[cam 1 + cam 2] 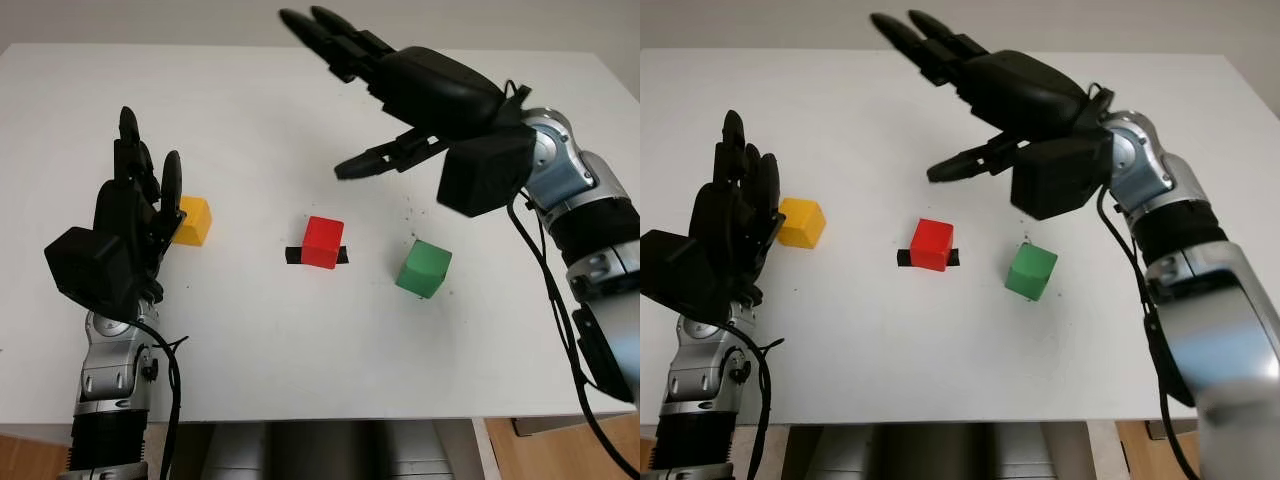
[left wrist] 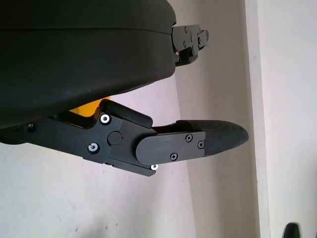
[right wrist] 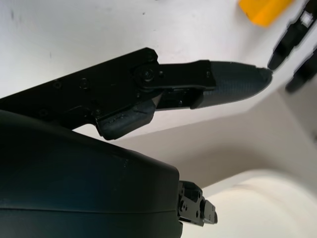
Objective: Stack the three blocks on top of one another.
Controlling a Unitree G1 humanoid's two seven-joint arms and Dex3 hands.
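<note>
Tabletop first: I am working over a plain white matte table [image 1: 300,360], and all three blocks are sitting on it apart from one another, none stacked yet.

My right hand [image 1: 400,95], the black three-fingered one on the silver arm, is hanging in the air above the far middle of the table, open and holding nothing. Its fingers [image 1: 325,35] are pointing away from me and toward my left, the thumb angling down below them. The small green cube [image 1: 423,268] is lying nearer to me than that hand and roughly beneath its wrist; I am judging this the closer block for the right arm.

My left hand [image 1: 135,215], also black, is held about level above the left side of the table, open and empty. The small yellow cube [image 1: 191,220] is sitting just beside it on the inner side, partly hidden by the fingers; they are not touching it.

The small red cube [image 1: 323,242] is sitting between the other two, on a short strip of black tape [image 1: 293,256], and I am reading it as the likely base.

Being cubes, the blocks have no long axis. The green one is sitting turned, a corner toward me; red and yellow are sitting squarer to the table edge.
</note>
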